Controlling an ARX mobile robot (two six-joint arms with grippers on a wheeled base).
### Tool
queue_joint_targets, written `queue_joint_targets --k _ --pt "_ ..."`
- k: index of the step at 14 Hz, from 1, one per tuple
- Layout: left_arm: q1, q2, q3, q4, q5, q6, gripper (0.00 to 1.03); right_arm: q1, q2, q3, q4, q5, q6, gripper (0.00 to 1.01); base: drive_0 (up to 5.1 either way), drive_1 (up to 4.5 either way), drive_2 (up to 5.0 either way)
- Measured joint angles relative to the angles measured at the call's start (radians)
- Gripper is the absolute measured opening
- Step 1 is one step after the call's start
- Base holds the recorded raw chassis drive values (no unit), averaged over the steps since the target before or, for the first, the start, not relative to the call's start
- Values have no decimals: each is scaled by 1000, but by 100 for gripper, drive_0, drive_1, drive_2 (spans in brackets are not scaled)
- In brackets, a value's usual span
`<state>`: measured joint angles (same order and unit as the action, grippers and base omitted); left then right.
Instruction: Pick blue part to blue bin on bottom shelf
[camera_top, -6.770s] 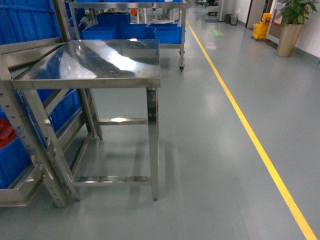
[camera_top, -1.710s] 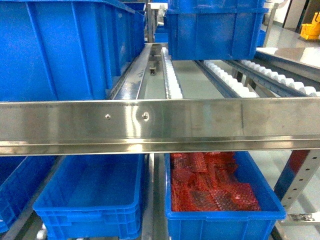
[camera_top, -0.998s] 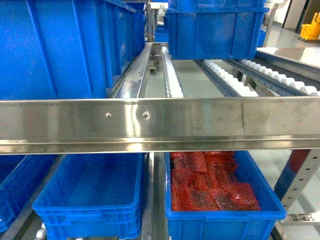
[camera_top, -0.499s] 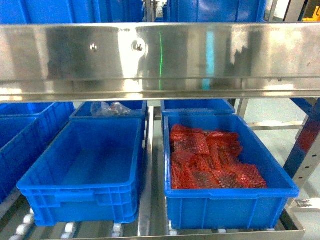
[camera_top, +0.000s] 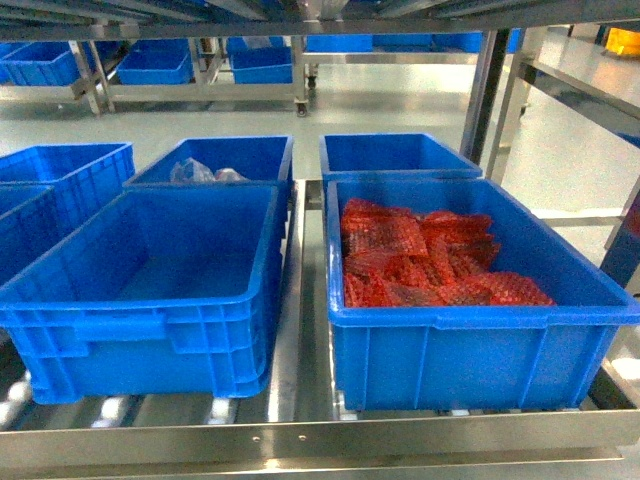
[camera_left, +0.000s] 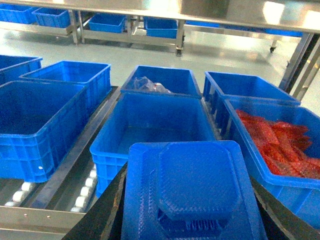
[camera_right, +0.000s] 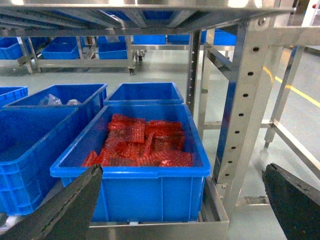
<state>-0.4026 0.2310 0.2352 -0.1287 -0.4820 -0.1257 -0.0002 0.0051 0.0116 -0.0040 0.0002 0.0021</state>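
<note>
Only the left wrist view shows the blue part (camera_left: 192, 192): the left pincer (camera_left: 190, 220) holds it, near the open blue bin (camera_left: 155, 125) on the bottom shelf (camera_top: 300, 430). The right pincer (camera_right: 180, 200) is spread wide beside the bin of red bags (camera_right: 137, 145). A steel post (camera_right: 242, 100) stands close on its right.
</note>
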Motion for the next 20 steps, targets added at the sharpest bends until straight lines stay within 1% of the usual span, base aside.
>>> queue_joint_targets --k 20 --pt "0 0 -2 -2 0 -2 43 0 0 0 -2 0 0 98 0 0 0"
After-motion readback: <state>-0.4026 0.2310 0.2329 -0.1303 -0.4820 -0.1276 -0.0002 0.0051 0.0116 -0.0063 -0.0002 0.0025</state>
